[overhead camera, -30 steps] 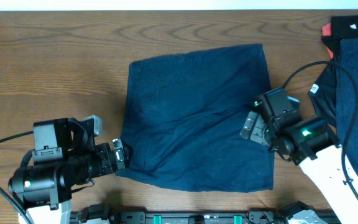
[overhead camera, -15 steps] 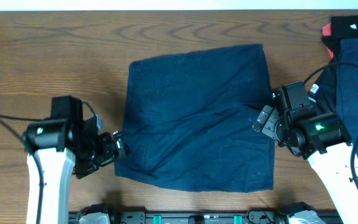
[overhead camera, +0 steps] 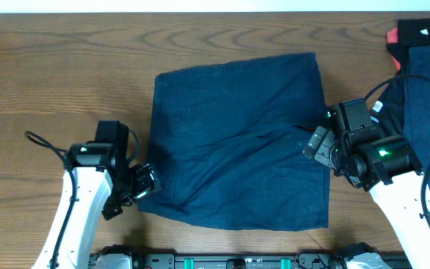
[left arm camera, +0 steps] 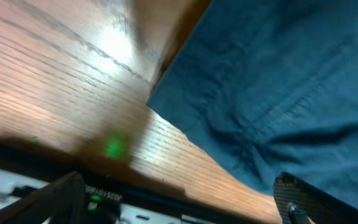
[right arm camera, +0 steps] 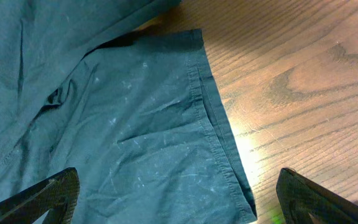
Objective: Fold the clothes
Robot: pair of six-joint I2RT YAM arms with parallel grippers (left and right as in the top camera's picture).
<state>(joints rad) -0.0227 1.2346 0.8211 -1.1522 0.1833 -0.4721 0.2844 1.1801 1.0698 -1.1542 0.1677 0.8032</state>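
Overhead shows your left gripper at the lower-left corner of the flat dark navy-blue fabric garment, right gripper at its right hem. Both gape wide and empty, so pinch every layer before lifting.

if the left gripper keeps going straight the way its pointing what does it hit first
Most likely the navy garment. The left gripper points at its lower-left edge, jaws open, and the wrist view shows that cloth directly ahead. How high the gripper sits above the table is unclear.
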